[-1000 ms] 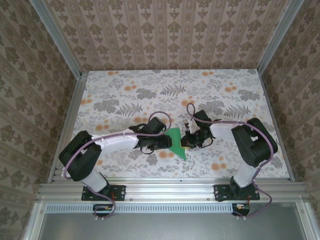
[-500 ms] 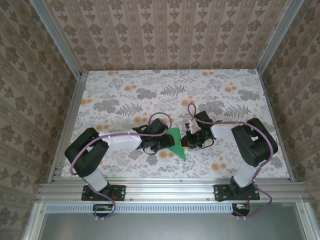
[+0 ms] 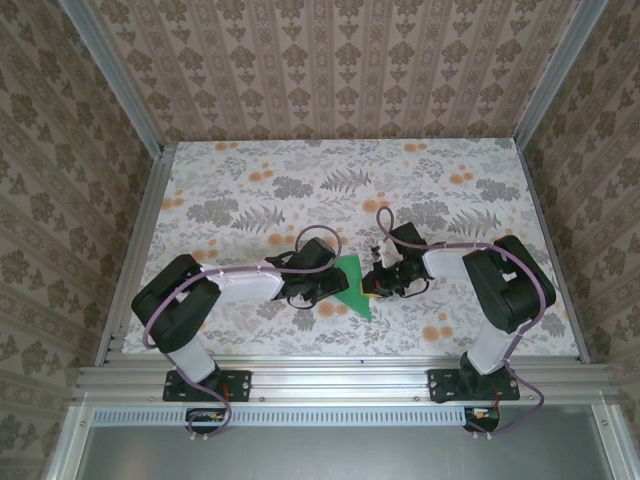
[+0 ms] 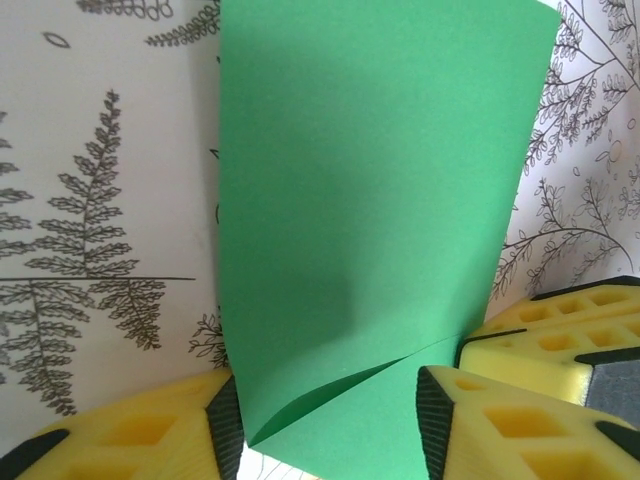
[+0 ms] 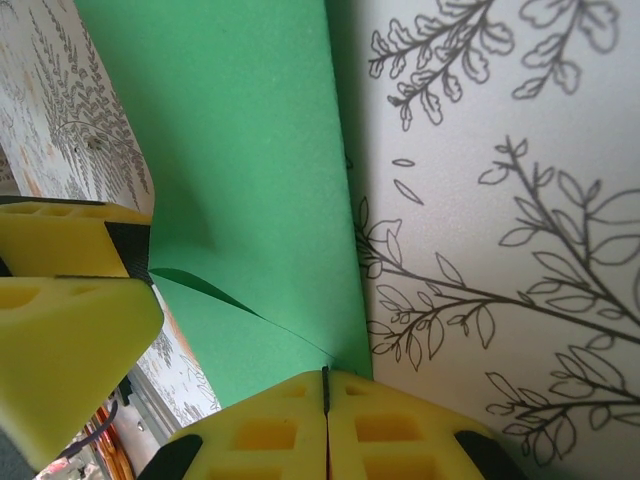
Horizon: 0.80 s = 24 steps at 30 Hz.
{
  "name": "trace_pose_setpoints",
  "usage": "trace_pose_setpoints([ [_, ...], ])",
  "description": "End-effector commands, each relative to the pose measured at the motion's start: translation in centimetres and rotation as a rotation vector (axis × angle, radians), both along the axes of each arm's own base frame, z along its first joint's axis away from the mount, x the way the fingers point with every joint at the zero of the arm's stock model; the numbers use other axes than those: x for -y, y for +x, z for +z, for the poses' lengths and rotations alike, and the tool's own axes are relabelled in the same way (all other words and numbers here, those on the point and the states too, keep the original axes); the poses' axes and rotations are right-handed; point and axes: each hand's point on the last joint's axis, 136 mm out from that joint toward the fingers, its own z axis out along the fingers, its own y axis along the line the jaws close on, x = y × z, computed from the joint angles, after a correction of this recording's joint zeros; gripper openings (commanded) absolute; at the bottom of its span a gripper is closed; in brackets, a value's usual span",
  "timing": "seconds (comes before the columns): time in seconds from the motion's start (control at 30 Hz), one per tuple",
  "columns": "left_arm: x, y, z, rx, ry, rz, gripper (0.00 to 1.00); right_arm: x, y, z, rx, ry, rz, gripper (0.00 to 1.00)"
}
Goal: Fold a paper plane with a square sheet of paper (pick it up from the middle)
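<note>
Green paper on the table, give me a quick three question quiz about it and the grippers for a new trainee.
1. Multiple choice: the paper lies A) between the left gripper and the right gripper, B) left of both, C) right of both.
2. True or false: the right gripper is wide open.
3. Fill in: in the left wrist view, the paper runs ___ the left gripper's fingers.
Key: 1 A; 2 false, it is shut; 3 between.
</note>
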Motion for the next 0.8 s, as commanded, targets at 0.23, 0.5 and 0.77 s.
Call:
trace_pose_setpoints([
  [0.23,1.0,0.2,-0.4,0.009,-0.043,0.007,0.43,2.1,-2.0,-3.4,-0.079,-0.107,-0.034,0.08],
  [0.5,1.4,0.6,0.7,0.039,-0.084,0.012,0.43,2.3,-1.7,-3.4,-0.074,-0.111,-0.042,0.08],
  [0.77,2.1,1.0,1.1,0.061,-0.126,0.0,0.37,2.4,-1.6,-3.1,-0.062,-0.103,-0.054,0.08],
])
